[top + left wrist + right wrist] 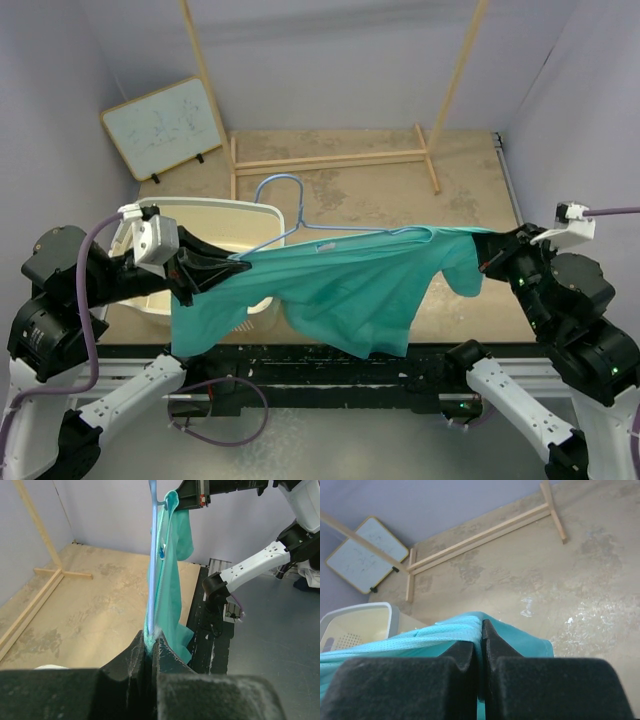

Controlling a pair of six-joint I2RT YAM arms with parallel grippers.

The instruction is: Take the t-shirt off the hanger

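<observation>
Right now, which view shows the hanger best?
Top external: the hanger shows its hook and sloping wires above the t-shirt. Left wrist sees it edge-on, a thin blue line running up from the left gripper. Right wrist shows only the t-shirt, no hanger.

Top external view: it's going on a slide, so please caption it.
Left gripper and right gripper hold the teal t-shirt stretched between them, the light-blue hanger not yet out.

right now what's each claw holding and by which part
Left claw pinches one shoulder end of the t-shirt plus the hanger; right claw pinches the opposite end.
</observation>
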